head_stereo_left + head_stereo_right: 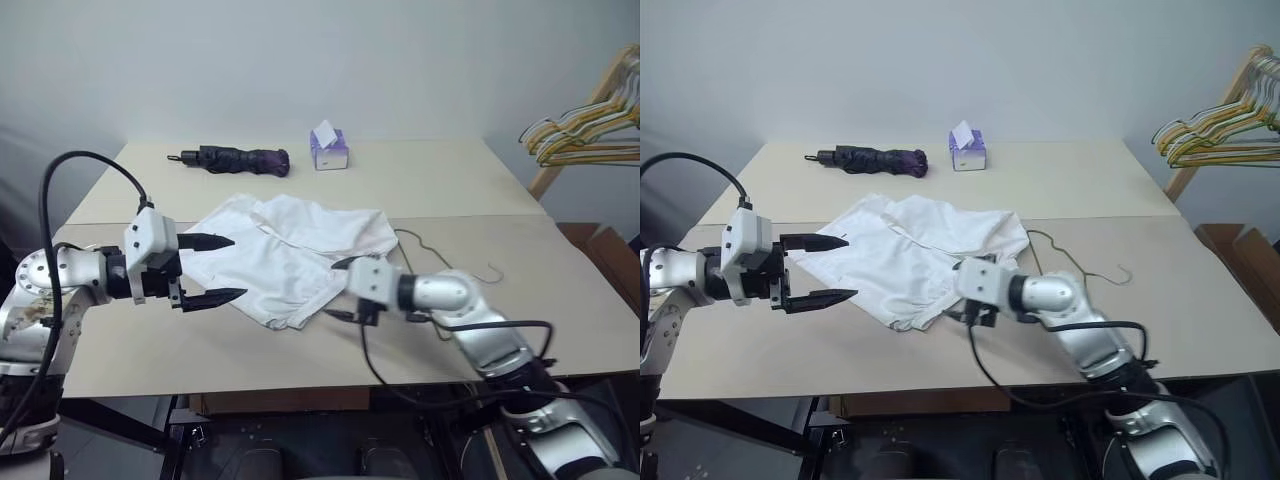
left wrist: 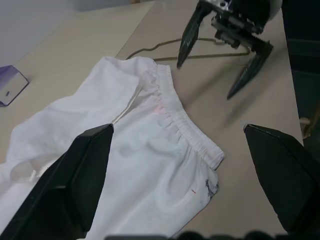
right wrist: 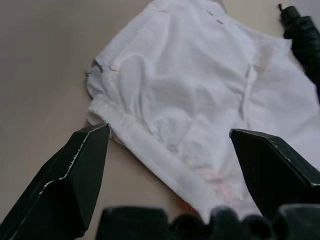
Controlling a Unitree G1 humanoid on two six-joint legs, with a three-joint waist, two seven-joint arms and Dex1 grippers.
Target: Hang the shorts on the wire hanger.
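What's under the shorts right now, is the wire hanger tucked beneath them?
Partly. The wire hanger lies on the table, its hook and one side showing; its other end runs under the shorts' edge. How far it reaches beneath the fabric is covered.

The wire hanger (image 1: 440,262) shows only in part: its left portion lies under the right edge of the shorts (image 1: 290,255), and the right arm (image 1: 470,320) crosses over its near side, so its full triangle cannot be traced. The bundle of coloured hangers (image 1: 585,135) at the far right is cut off by the picture's edge, as is the wooden rack (image 1: 580,120) holding it. On the purple tissue box (image 1: 329,150) at the far side of the table (image 1: 150,350), any print is too small to read. The dark mark near the shorts' waistband corner (image 2: 211,186) is too small to tell what it is.
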